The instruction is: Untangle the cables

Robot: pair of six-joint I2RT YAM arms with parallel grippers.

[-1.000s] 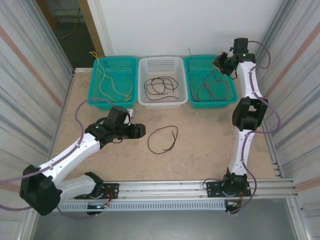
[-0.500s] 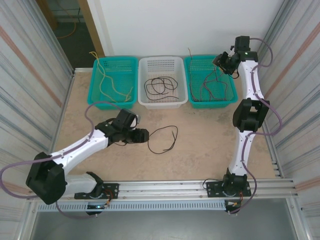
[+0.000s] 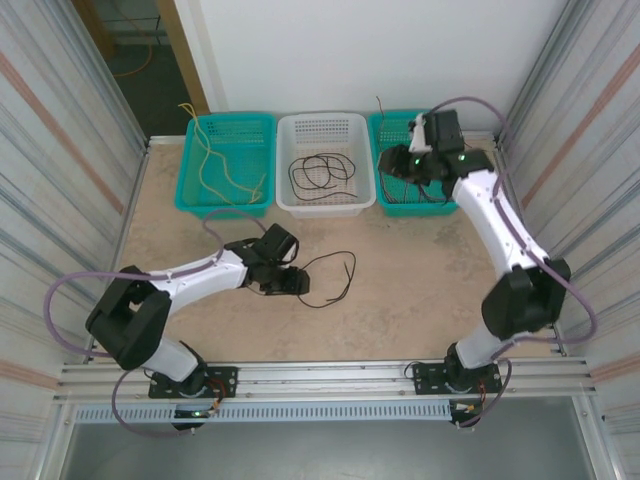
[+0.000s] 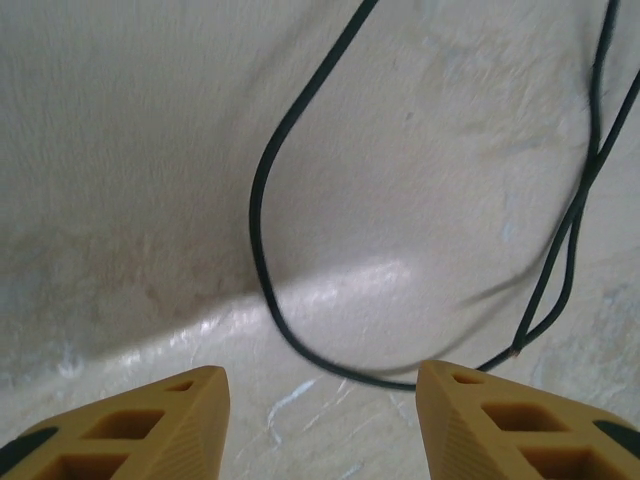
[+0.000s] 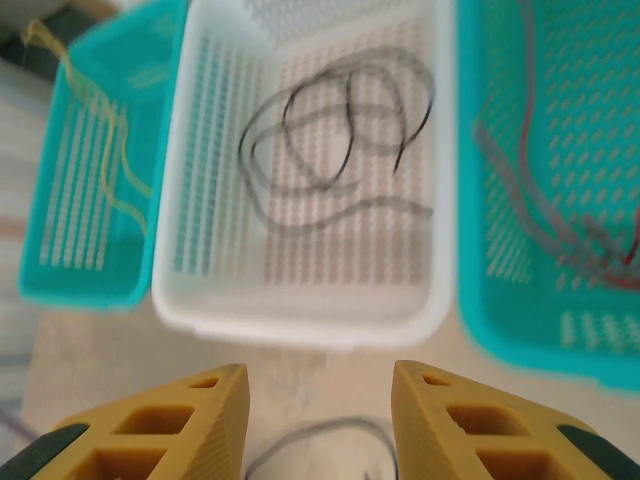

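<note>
A pale speckled counter (image 3: 420,270) carries 3 perforated plastic baskets in a row along its far edge. The teal basket on the left (image 3: 228,119) holds thin yellow cables (image 3: 210,165). The white basket in the middle (image 3: 325,207) holds coiled black cables (image 3: 322,170). The teal basket on the right (image 3: 400,208) holds red and dark cables (image 5: 525,120).

1 more thin black cable (image 3: 322,256) lies in an open loop on the bare counter, in front of the white basket and apart from it. The left gripper (image 3: 295,283) is low at the left end of this loop. In the left wrist view its 2 yellow fingers (image 4: 160,420) stand apart with nothing between them, and the cable (image 4: 258,200) curves over the counter just beyond their tips.

The right gripper (image 3: 397,167) hangs above the near left part of the right teal basket. Its fingers (image 5: 180,420) are spread and grasp nothing, with the white basket (image 5: 300,320) ahead of them.
</note>
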